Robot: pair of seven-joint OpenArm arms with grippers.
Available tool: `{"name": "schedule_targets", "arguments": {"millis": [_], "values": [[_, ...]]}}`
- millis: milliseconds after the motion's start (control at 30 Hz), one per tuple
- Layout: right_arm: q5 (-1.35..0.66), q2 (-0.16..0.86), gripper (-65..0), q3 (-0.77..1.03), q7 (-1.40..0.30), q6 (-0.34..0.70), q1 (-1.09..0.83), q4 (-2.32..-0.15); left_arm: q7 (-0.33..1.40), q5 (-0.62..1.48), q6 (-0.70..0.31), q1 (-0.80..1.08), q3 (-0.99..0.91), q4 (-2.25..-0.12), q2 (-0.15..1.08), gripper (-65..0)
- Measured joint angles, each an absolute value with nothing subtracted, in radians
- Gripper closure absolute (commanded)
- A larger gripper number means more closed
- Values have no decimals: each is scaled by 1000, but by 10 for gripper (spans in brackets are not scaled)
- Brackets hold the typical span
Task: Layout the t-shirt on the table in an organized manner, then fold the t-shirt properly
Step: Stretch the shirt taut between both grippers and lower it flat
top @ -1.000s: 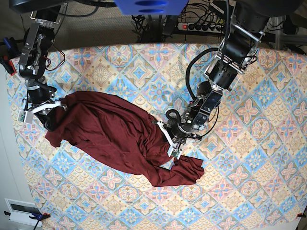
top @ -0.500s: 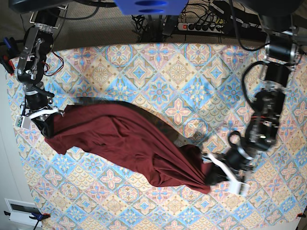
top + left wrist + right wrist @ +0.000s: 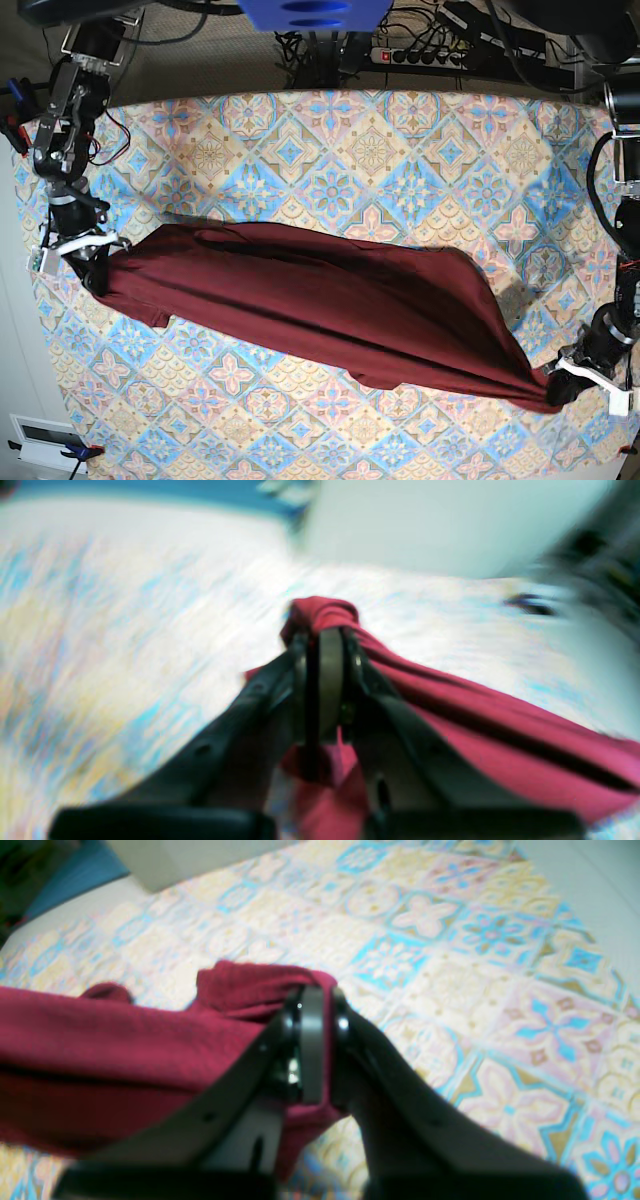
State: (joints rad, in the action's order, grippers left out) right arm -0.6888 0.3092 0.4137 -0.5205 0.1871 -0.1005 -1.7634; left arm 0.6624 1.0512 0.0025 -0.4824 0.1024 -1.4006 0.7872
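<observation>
The left gripper [image 3: 566,385] sits low at about four o'clock in the base view, its black forearm rising along the frame's right edge. In the left wrist view, badly blurred, the left gripper's [image 3: 320,640] jaws are pressed together, pinching a bunch of the t-shirt [image 3: 450,700].

The right gripper [image 3: 97,262] is at about nine o'clock in the base view, its arm coming down from eleven o'clock with the wrist bent inward. In the right wrist view the right gripper's [image 3: 312,1000] jaws are likewise clamped tight on a fold of that fabric [image 3: 100,1050]. The two arms are spread well apart.
</observation>
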Motion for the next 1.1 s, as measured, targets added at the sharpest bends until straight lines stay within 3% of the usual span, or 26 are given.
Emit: {"name": "schedule_targets", "arguments": {"millis": [233,367,500,700,767,900,1100], "values": [[-692,305,0,407,-524,188,-102,-1695,570,717,-2,-477,109,-1209,572,-10],[-690,305,0,406,-521,186,-98,-1629,570,500,-3,-493,108,-1147,464,-104],[-688,305,0,406,-518,183,-99,-1575,566,421,-1,-517,104,-1079,425,-165],[-690,307,0,405,-509,184,-59,-1556,604,422,7,-442,98,-1141,441,-239],[-685,309,0,397,-515,180,-68,-1555,702,508,-2,-337,100,-1282,482,-240],[-687,305,0,362,-522,183,-69,-1554,735,677,1,-170,93,-1485,550,-242],[-688,306,0,352,-514,183,-66,-1563,738,710,4,-54,95,-1466,513,-243]]}}
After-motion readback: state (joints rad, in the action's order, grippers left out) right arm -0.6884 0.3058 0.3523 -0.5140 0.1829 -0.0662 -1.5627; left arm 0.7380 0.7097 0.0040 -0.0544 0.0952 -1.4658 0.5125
